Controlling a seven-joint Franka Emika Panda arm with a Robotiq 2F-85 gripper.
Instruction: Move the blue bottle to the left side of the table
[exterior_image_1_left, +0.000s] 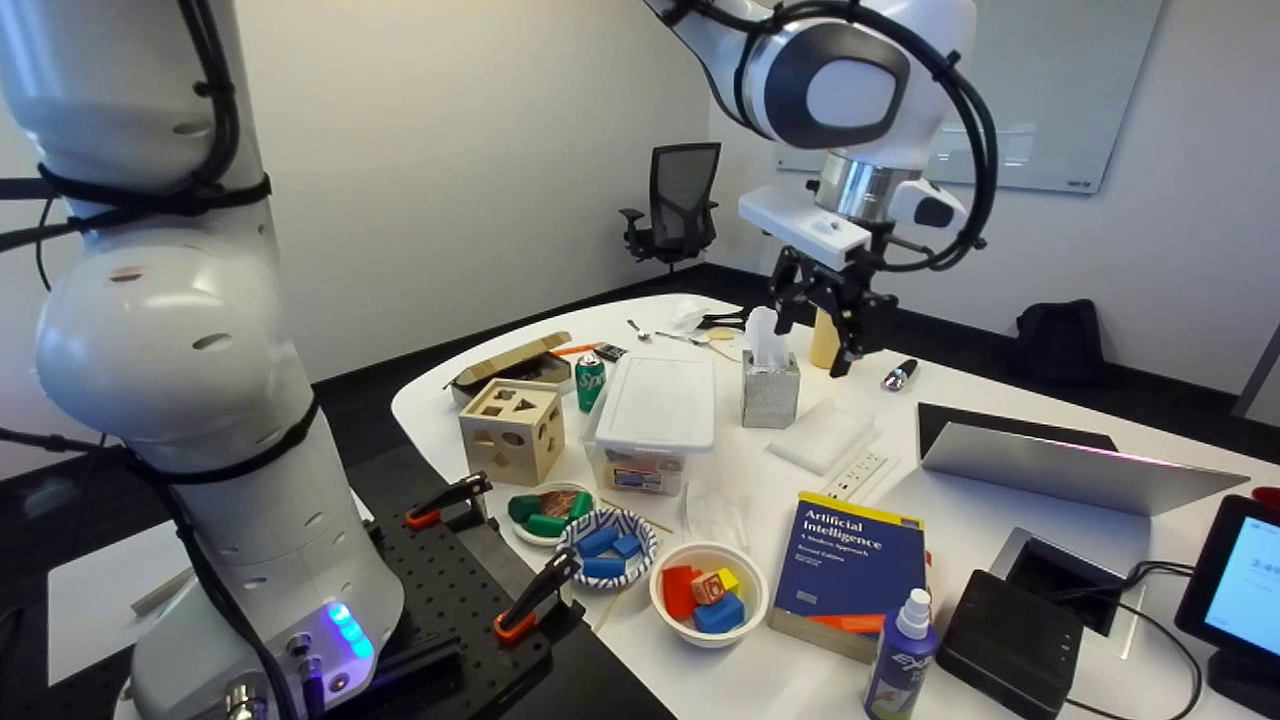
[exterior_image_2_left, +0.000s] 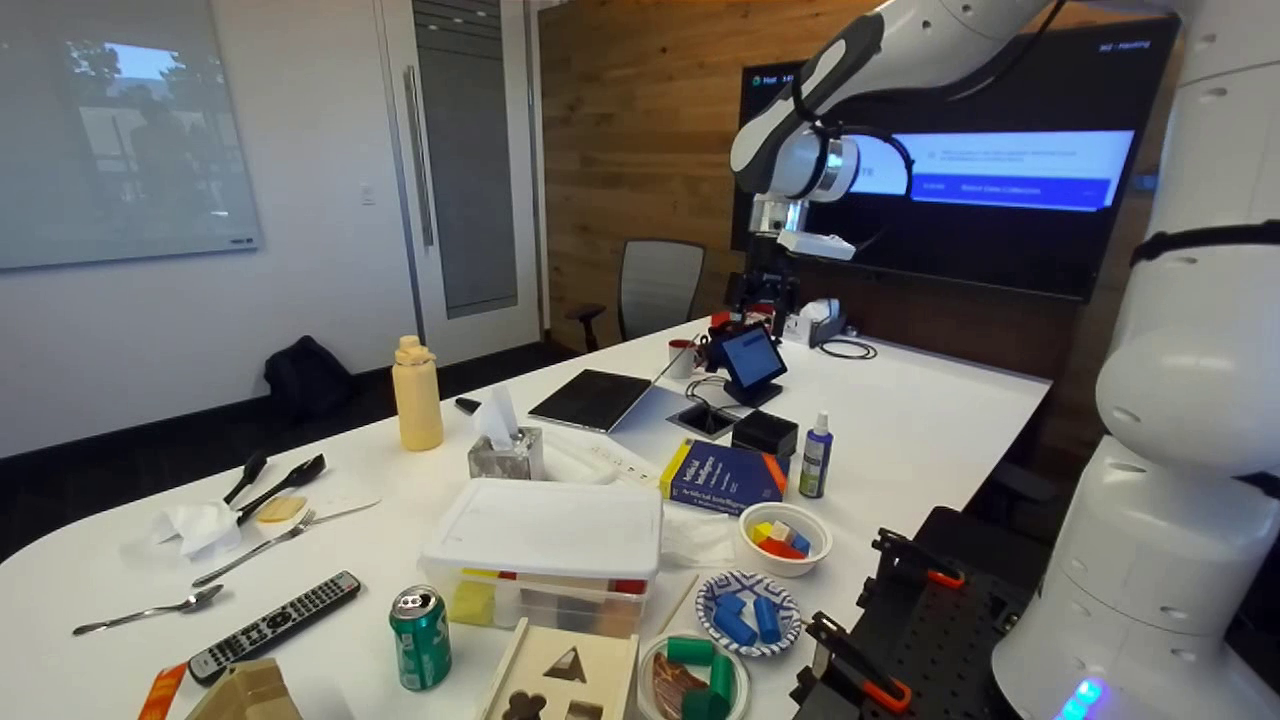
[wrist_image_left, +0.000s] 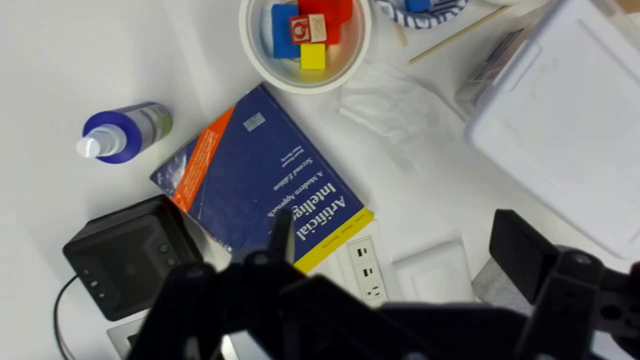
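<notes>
The blue bottle (exterior_image_1_left: 898, 665) stands upright on the bench (exterior_image_2_left: 900, 430), just beside the book (wrist_image_left: 255, 170) and the black box (wrist_image_left: 131, 265). Taking left as seen from the arm (exterior_image_1_left: 170, 330), it seems to be on the right side, so the move looks not yet begun: reaching, grasping, carrying and setting down all remain. The fingers (wrist_image_left: 522, 250) are spread wide above the bench, gripping nothing and, as far as the views show, touching nothing.
</notes>
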